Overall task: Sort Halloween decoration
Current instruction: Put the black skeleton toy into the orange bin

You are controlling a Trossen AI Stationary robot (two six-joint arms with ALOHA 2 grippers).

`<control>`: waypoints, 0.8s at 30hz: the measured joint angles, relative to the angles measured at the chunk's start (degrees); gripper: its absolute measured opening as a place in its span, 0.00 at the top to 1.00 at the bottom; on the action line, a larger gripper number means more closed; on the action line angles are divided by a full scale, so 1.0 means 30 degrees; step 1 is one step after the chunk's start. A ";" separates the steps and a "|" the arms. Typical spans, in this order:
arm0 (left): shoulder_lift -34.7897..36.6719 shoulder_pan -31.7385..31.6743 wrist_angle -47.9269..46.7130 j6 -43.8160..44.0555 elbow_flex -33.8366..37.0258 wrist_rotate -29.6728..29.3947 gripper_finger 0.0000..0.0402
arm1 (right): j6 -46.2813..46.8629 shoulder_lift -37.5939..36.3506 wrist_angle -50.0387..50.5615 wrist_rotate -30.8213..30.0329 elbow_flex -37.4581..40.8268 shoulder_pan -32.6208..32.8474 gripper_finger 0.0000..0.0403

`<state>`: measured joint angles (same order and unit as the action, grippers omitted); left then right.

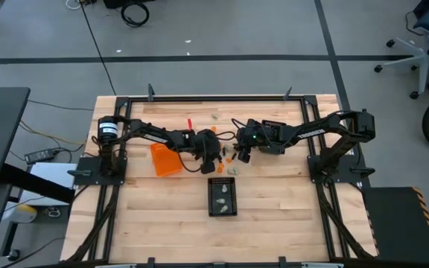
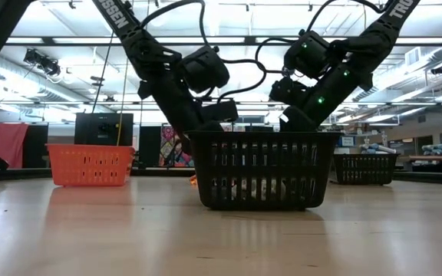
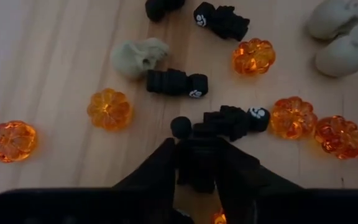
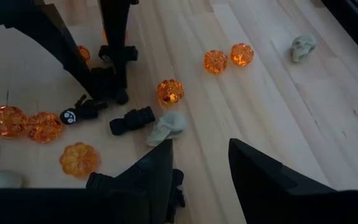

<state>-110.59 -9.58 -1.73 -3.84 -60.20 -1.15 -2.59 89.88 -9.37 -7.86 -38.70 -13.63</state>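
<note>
closing on a black skeleton figure (image 3: 199,163) near the table's middle, the left gripper (image 3: 194,165) pinches its torso; it looks light, rigid and slippery. the right gripper (image 4: 199,165) hovers nearby, fingers apart and empty.

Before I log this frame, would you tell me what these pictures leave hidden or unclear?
- Left gripper: its dark fingers sit over a black piece; the left wrist view doesn't settle whether it is gripped.
- Black mesh bin: in the low view the mesh blurs what is inside; in the high view the pale pieces are too small to identify.
- Orange bin: the left arm overlaps it in the high view.
</note>
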 joint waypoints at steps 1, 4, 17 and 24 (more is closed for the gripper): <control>0.0007 0.0006 -0.0014 0.0000 0.0000 -0.0006 0.77 | 0.0000 -0.0006 0.0001 0.0000 0.0000 0.0000 0.60; 0.0218 0.0000 -0.0171 -0.0195 0.0003 -0.0036 0.78 | -0.0022 -0.0005 0.0000 0.0000 0.0000 -0.0006 0.60; 0.4012 0.0005 -0.3192 -0.0940 0.0073 -0.1268 0.90 | -0.0066 -0.0006 -0.0027 0.0007 0.0000 0.0001 0.60; 0.6557 0.0336 -0.5825 -0.0039 0.0058 -0.1257 0.91 | -0.0066 -0.0013 -0.0160 0.0007 0.0000 0.0001 0.60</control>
<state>-90.92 -8.58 -19.21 -3.95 -60.03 -4.92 -2.79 89.84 -9.85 -7.84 -38.70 -13.63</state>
